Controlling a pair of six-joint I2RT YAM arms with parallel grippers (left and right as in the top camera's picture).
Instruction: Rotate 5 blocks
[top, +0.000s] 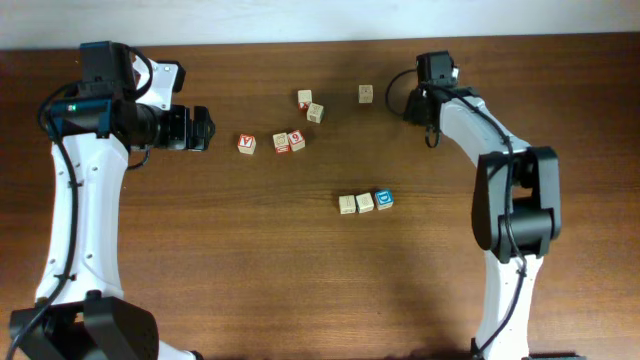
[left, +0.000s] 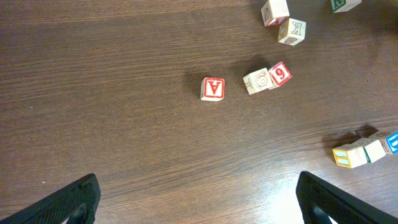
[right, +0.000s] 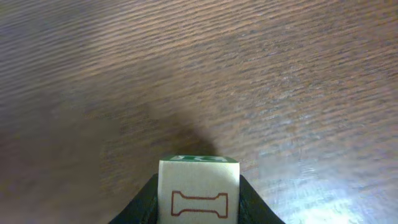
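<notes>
Tabletop (top: 300, 280) of dark wood lies under both claws: left gripper (left: 198, 186) gapes wide, right gripper (right: 198, 182) pinches narrow on both sides of a bone-marked block (right: 199, 200). Ahead of the left claw sit the red "9" block (left: 280, 73) and, farther right, the blue "D" block (top: 384, 199).

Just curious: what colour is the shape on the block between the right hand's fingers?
That block: reddish-brown; right wrist view.
</notes>
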